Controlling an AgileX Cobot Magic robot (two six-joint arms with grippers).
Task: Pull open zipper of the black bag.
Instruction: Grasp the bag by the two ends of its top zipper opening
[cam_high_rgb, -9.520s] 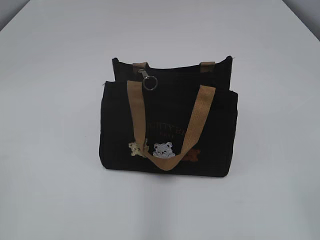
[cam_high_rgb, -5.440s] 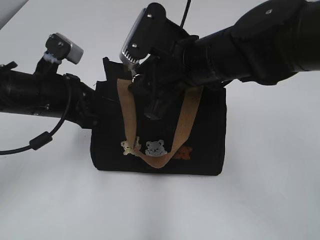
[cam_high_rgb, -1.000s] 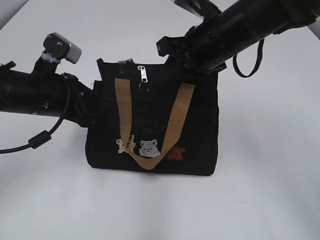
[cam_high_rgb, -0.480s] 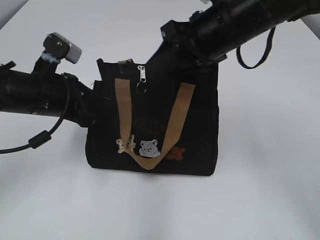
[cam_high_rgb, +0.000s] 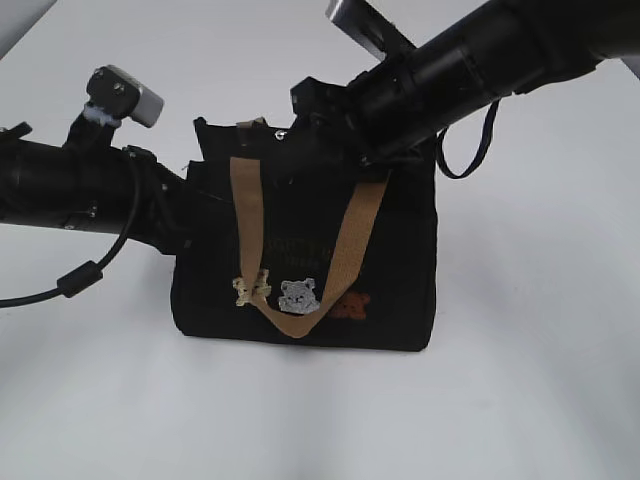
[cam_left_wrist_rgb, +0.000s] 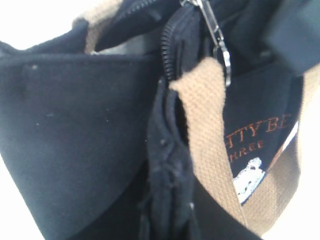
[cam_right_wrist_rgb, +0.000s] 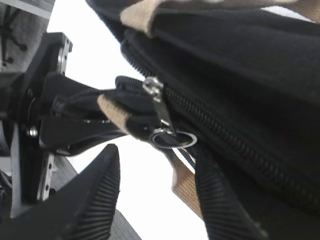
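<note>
The white worktop (cam_high_rgb: 540, 380) carries the black bag (cam_high_rgb: 305, 250) at centre frame. The left end effector (cam_high_rgb: 185, 205), nearly closed, pinches the bag's left end fabric. The right end effector (cam_right_wrist_rgb: 155, 195) at upper centre holds its ribbed fingers (cam_right_wrist_rgb: 97, 192) apart and grips nothing. The zipper (cam_right_wrist_rgb: 165, 117) pull and ring hang between them, near the bag's left end, so the zip looks barely opened

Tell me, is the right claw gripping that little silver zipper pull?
Apart. In the right wrist view the right gripper has its ribbed fingers spread, and the zipper pull with its key-ring hangs free above them, light showing between.
</note>
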